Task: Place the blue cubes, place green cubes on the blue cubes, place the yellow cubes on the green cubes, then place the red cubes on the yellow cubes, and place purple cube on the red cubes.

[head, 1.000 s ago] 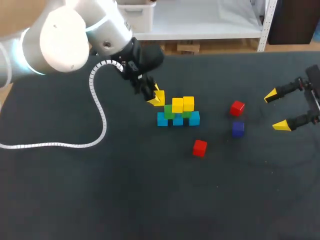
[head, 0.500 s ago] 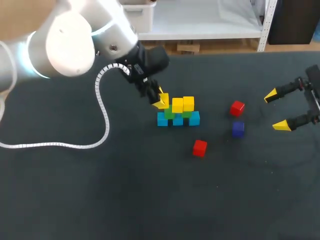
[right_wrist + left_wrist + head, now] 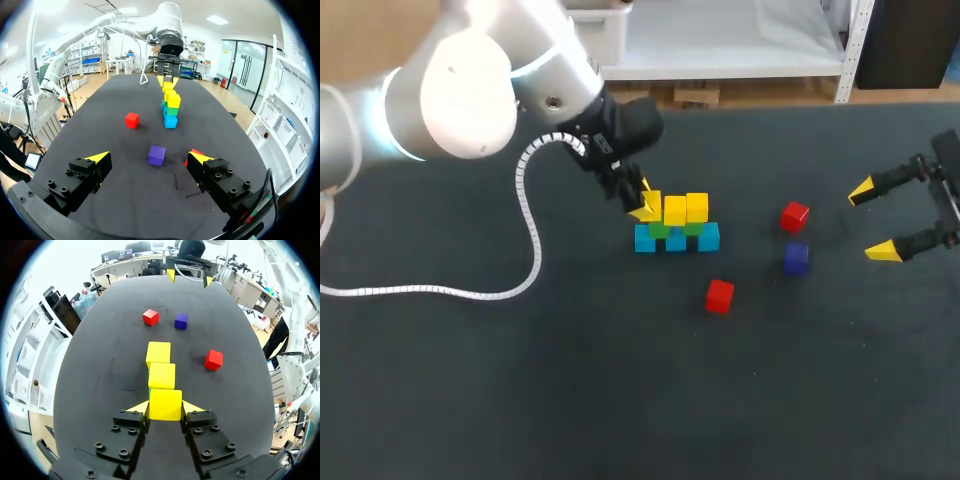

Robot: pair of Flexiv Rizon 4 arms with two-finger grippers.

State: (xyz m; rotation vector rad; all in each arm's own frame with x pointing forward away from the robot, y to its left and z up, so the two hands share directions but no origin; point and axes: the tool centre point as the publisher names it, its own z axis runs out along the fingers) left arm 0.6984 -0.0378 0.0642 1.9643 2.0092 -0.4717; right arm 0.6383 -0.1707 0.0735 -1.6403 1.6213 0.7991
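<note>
The left pincer is closed on one yellow cube, with a yellow tip pressing on each of two opposite sides. In the head view this held cube is at the left end of the stack, at about the same height as the other yellow cubes, which stand side by side in the top row; whether it rests on what is below it I cannot tell. Under them are the green cubes, and at the bottom the blue cubes stand in a row on the dark counter. In the left wrist view the three yellow ones form one line going away from the fingers. One red cube lies alone on the counter in front of the stack, and the second red cube lies to the right of the stack, with the purple cube just beside it. The right pincer hovers near the right edge of the counter, well apart from the stack, wide open and holding nothing; in its own wrist view the purple cube lies on the counter ahead of its fingers
</note>
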